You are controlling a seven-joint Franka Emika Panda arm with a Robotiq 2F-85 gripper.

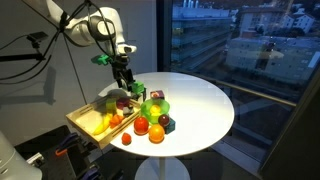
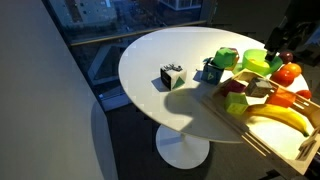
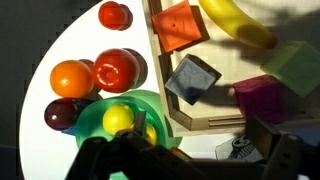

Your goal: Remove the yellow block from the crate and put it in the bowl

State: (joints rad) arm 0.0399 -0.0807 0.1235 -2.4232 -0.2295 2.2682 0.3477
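Observation:
The lime-green bowl (image 3: 100,112) sits on the white table just outside the crate's wall; it also shows in both exterior views (image 1: 152,104) (image 2: 257,62). A yellow piece (image 3: 118,120) lies inside the bowl; whether it is the block, I cannot tell. The light wooden crate (image 3: 160,70) (image 1: 85,122) (image 2: 243,125) holds a banana (image 3: 235,20), an orange block (image 3: 178,25), a grey-blue block (image 3: 192,78), a maroon block (image 3: 262,98) and a green block (image 3: 297,65). My gripper (image 3: 185,160) (image 1: 126,82) hangs open and empty above the bowl and the crate edge.
A red ball (image 3: 117,68), an orange ball (image 3: 72,78), a dark red ball (image 3: 62,113) and a red piece (image 3: 114,15) lie beside the bowl. A black-and-white cube (image 2: 172,76), a teal block (image 2: 210,70) and a green piece (image 2: 226,58) stand on the table.

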